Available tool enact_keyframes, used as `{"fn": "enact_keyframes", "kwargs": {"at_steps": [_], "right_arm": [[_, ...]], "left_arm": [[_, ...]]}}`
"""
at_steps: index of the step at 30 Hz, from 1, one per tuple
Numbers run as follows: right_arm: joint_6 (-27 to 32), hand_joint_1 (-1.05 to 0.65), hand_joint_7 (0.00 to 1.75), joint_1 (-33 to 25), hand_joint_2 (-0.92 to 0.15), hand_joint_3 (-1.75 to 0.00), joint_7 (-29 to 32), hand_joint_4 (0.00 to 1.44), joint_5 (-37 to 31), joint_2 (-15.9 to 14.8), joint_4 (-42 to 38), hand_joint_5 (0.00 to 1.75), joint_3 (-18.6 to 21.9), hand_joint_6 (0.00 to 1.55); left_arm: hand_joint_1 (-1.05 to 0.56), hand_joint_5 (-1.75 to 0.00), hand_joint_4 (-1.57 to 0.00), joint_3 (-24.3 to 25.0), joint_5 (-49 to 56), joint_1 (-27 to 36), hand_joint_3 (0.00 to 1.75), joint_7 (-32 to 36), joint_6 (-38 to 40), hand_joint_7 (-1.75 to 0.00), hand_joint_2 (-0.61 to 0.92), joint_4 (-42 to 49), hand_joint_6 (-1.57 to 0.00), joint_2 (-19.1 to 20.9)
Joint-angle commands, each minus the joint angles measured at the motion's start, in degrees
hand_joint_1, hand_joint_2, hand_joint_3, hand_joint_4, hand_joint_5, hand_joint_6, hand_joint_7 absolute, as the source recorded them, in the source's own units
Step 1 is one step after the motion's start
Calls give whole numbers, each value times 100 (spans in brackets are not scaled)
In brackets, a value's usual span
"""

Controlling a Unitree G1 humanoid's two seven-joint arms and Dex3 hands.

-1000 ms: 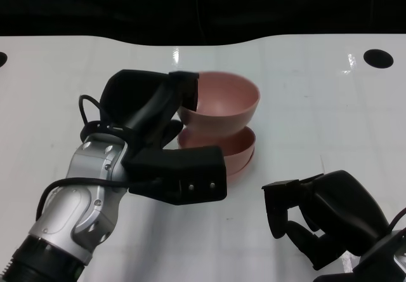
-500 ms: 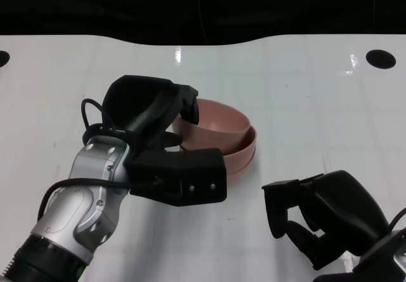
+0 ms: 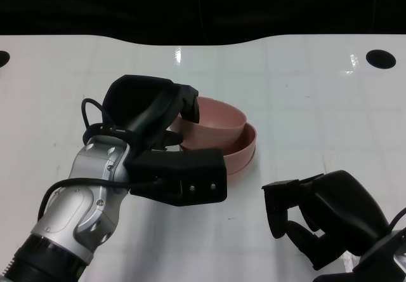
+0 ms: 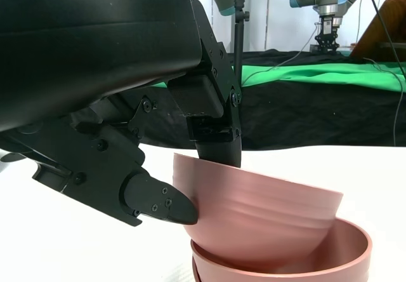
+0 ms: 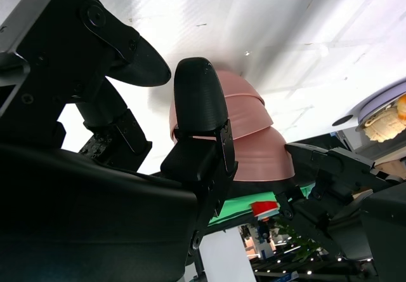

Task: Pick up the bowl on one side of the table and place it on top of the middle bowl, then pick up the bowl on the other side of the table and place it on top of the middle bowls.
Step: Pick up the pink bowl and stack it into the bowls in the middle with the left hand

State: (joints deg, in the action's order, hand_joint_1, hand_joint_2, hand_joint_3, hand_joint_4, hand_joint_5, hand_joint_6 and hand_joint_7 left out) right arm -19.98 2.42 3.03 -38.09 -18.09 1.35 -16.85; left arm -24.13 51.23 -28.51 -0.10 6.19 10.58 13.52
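Observation:
A pink bowl [image 3: 216, 120] sits tilted inside the stacked pink bowls [image 3: 244, 152] at the table's middle. My left hand [image 3: 152, 114] holds the tilted bowl [image 4: 260, 202] by its near rim, with one finger [image 4: 216, 136] inside the rim and another [image 4: 158, 199] against the outer wall. The lower bowl [image 4: 349, 244] shows beneath it. My right hand [image 3: 317, 221] hovers over the table's near right, apart from the stack, fingers closed and holding nothing. From the right wrist view the stack of bowls [image 5: 247, 136] shows beyond my right hand's fingers [image 5: 200, 98].
The white table [image 3: 317, 104] has a dark hole [image 3: 380, 58] at its far right and another at the far left edge. A black backdrop lies beyond the table's far edge. In the left wrist view, green cloth [image 4: 330, 72] and other robot arms stand far behind.
One second ago my left hand held the bowl above the stack; it has lowered the bowl into the stack, where it sits tilted. The right hand has not moved.

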Motion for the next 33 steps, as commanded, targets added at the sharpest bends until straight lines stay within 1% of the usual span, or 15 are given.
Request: {"fn": "enact_keyframes", "kwargs": {"at_steps": [1,12,13,14,15,17,18,19,20,22,25,26,27,28,33], "right_arm": [[22,-6,159,-20,-14,-151,-28,102,47,-35,57,175,21,85],[22,-6,159,-20,-15,-151,-28,102,47,-35,57,175,21,85],[40,-6,159,-29,-15,-151,-50,102,24,-47,90,175,14,85],[54,-6,159,-35,-14,-151,-67,101,6,-55,115,175,9,85],[65,-6,159,-40,-14,-151,-79,101,-5,-61,133,175,5,85],[100,-6,159,-36,-14,-150,-114,101,-15,-68,142,175,3,85],[127,-8,157,-34,-14,-150,-133,100,-21,-66,144,175,2,85],[141,-9,156,-34,-14,-149,-139,100,-26,-63,144,175,1,85],[150,-9,155,-35,-14,-148,-140,100,-29,-61,145,175,0,85],[157,-9,155,-37,-14,-148,-137,100,-30,-59,149,175,-3,86],[164,-9,154,-37,-14,-148,-138,100,-30,-60,153,175,-5,86],[167,-9,154,-36,-14,-148,-141,100,-34,-66,157,175,-4,86],[169,-8,155,-34,-14,-148,-143,100,-37,-69,160,175,-4,86],[170,-7,155,-34,-14,-147,-145,100,-39,-72,163,175,-3,86],[174,-7,156,-35,-14,-147,-147,100,-41,-73,167,175,-3,85]], "left_arm": [[-29,-175,-88,17,-11,-101,18,11,26,-70,79,33,-99,67],[-29,-175,-88,16,-12,-101,16,11,26,-69,80,33,-99,67],[-29,-175,-88,-34,-32,-122,16,109,-20,-69,80,331,-99,5],[-26,-175,-87,-73,-49,-142,20,188,-58,-49,84,563,-99,-41],[-24,-175,-86,-101,-65,-162,22,252,-91,-40,85,734,-101,-72],[-23,-175,-86,-170,-252,-24,24,185,-332,-33,86,978,-102,-70],[-44,-103,-35,-209,-389,95,27,95,-502,-14,90,1063,-55,-40],[-53,-77,-18,-231,-498,179,28,16,-618,-7,91,1088,-38,0],[-60,-59,-7,-244,-567,219,29,-26,-689,-3,92,1098,-28,31],[-64,-49,-2,-247,-609,213,29,-34,-730,-1,92,1092,-23,62],[-65,-45,0,-259,-638,207,29,-31,-753,0,92,1101,-21,78],[-65,-45,0,-200,-706,243,29,-240,-648,0,92,884,-21,134],[-72,-35,0,-158,-759,271,31,-402,-563,-1,92,715,-18,178],[-74,-31,0,-130,-796,293,31,-523,-495,-1,92,588,-16,210],[-76,-27,0,-115,-819,337,32,-678,-376,-1,92,409,-15,238]]}}
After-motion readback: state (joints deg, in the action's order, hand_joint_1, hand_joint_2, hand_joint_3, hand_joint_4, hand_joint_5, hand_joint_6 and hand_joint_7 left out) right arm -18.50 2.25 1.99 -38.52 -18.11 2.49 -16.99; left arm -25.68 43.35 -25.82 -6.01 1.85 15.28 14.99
